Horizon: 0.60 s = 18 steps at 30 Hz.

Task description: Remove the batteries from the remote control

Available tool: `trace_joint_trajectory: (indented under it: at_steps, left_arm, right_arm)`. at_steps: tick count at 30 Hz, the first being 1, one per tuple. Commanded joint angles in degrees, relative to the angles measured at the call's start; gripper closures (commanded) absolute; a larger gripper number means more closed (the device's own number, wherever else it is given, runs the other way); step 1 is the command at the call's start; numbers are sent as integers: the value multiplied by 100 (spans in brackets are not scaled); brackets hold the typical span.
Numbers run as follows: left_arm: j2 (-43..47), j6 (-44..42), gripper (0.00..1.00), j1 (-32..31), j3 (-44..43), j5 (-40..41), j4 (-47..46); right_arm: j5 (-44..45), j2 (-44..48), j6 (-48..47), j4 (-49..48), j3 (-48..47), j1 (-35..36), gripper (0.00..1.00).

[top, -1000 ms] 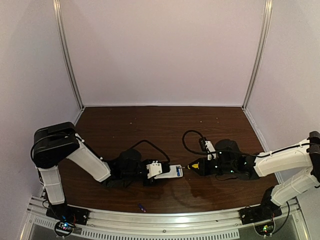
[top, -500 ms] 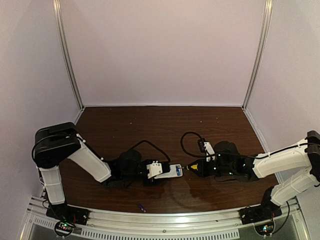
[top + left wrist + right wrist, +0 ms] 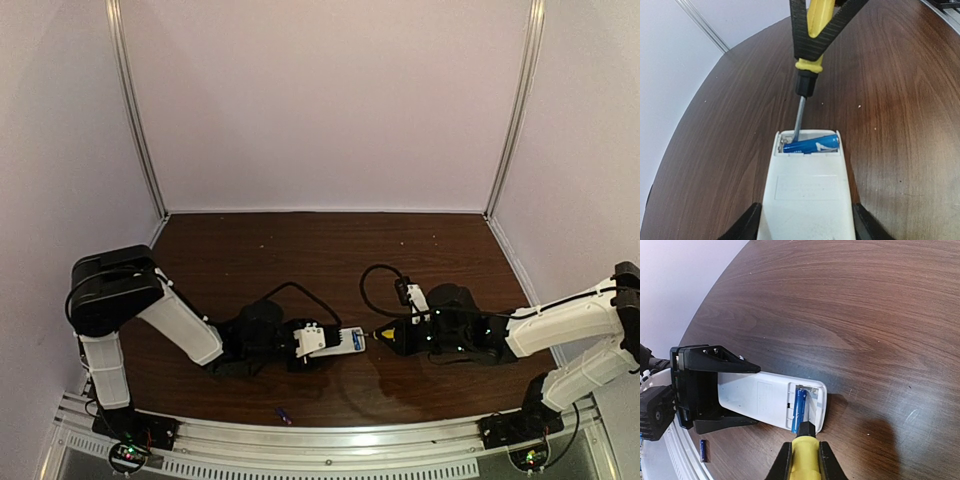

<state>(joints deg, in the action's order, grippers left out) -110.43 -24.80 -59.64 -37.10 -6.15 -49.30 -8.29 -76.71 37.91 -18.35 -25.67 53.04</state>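
The white remote control (image 3: 807, 195) is held tilted just above the table, and my left gripper (image 3: 807, 231) is shut on its sides. Its end compartment is open, with one of the blue batteries (image 3: 811, 145) lying across it. My right gripper (image 3: 802, 460) is shut on a yellow-handled screwdriver (image 3: 805, 462). The screwdriver's metal shaft (image 3: 799, 117) reaches into the compartment right beside the battery (image 3: 799, 410). From above, the remote control (image 3: 347, 342) sits between the left gripper (image 3: 318, 345) and the right gripper (image 3: 392, 337). A second blue battery (image 3: 284, 414) lies loose near the front edge.
The loose battery (image 3: 702, 450) rests on the wood close to the metal rail (image 3: 330, 445) at the table's near edge. A black cable (image 3: 380, 282) loops up from the right wrist. Pale walls enclose the table at the back and sides.
My right arm has barely moved, keeping the screwdriver tip in the remote's open end. The left gripper and remote have stayed put.
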Motion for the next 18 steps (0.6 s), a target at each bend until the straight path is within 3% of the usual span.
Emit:
trace_joint_trajectory:
  at_steps: [1,11,18]
  left_arm:
    - [-89,-60,100,97,-69,516,-681]
    - [-180,-137,100,121,22,1169,-968]
    - [-188,-144,100,127,36,1173,-959]
  right_arm:
    - [-458,61,14,225,-119,225,100]
    - [-360,90,-29,400,-222,268,100]
    - [-229,57,-31,406,-267,280,100]
